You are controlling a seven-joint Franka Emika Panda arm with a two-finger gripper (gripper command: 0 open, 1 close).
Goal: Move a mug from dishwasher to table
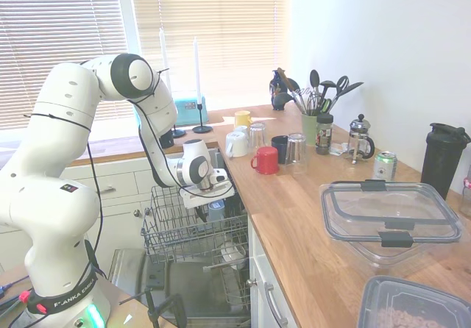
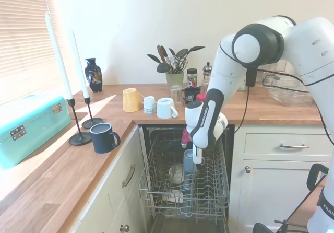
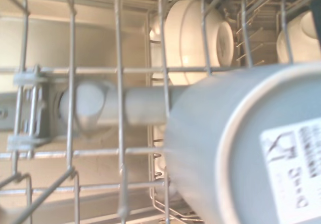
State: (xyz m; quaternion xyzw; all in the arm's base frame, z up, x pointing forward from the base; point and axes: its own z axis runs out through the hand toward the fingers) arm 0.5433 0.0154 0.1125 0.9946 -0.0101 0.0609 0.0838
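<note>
The hand point(image 2: 197, 160) reaches down over the dishwasher's point(image 2: 172, 220) pulled-out upper wire rack point(image 2: 219, 183) and is open at the blue-grey mug point(image 2: 189, 161), which sits upside down at the rack, its base facing up. In the first exterior view the hand point(image 1: 214, 201) sits just above the mug point(image 1: 215, 211), near the rack's back right corner beside the desk point(image 1: 294, 210) edge. The wrist view shows the mug point(image 3: 241, 148) close up, with a white printed label on its base and rack wires and white bowls behind. On the desk, beyond the rack, stand a red mug point(image 1: 266, 160), a white mug point(image 1: 236, 144) and a yellow mug point(image 1: 242, 118).
</note>
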